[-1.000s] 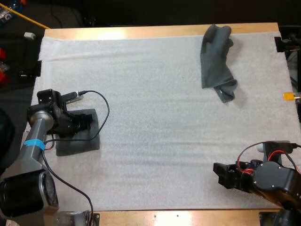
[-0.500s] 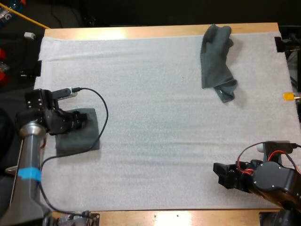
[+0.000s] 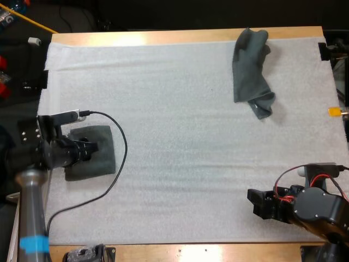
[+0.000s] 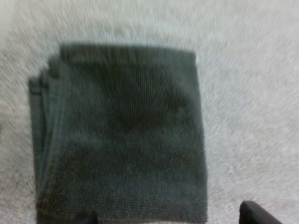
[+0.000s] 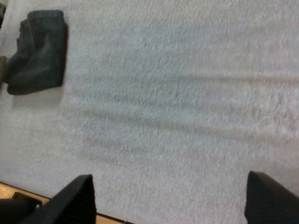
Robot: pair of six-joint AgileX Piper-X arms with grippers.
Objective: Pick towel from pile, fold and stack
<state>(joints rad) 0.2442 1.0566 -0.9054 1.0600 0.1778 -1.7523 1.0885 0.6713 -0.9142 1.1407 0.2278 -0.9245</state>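
Jaws gape empty on both arms: the left gripper [image 3: 91, 148] hovers over the folded towel [image 3: 102, 162] at the left of the white mat [image 3: 180, 136], the right gripper [image 3: 255, 203] over bare mat, the crumpled towel [image 3: 250, 71] well apart at the far edge.

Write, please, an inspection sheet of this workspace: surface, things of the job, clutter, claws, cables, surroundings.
Surface: white mat lying flat on the wooden table.
Job's things: folded towel flat at the mat's left side; crumpled towel at its far right part.
Clutter: nothing seen.
Claws: left claw over the folded towel, open, not gripping it; right claw over bare mat at the near right, open.
Cables: nothing seen besides the arms' own.
Surroundings: dark space beyond the table's far side.
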